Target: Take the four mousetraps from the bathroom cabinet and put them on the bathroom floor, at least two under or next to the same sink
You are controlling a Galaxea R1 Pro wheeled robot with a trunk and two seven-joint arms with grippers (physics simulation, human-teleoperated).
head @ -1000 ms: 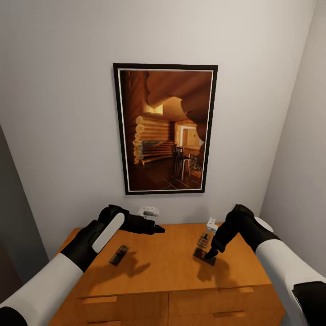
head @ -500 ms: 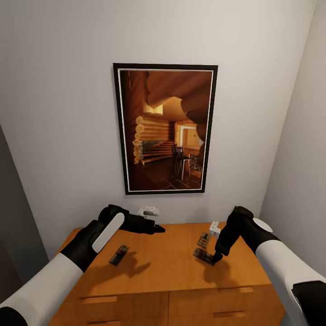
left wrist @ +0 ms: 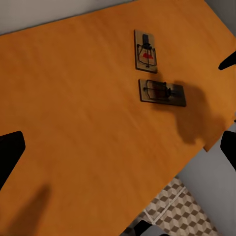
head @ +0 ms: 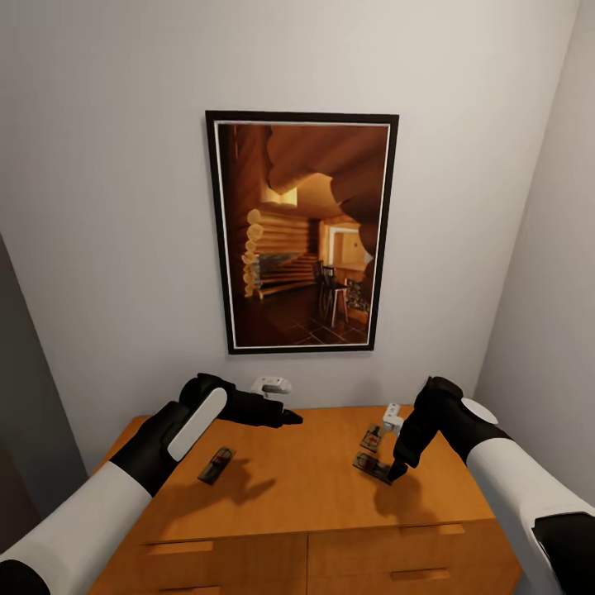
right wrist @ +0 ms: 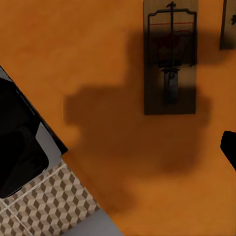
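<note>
Three small flat brown wooden mousetraps with dark wire springs sit on top of the wide orange-brown wooden cabinet (head: pixel 306 487). One mousetrap (head: pixel 216 465) is at about 9 o'clock on the top, below the left claw (head: pixel 291 418), which hangs released above the wood. The other two are at 3 o'clock: the near one (head: pixel 372 468) lies just under the right claw (head: pixel 395 473) (fingers spread, nothing gripped), and the far one (head: pixel 371 437) has a red spot. The cube-patterned tile floor (right wrist: pixel 44 206) peeks past the cabinet's edge.
</note>
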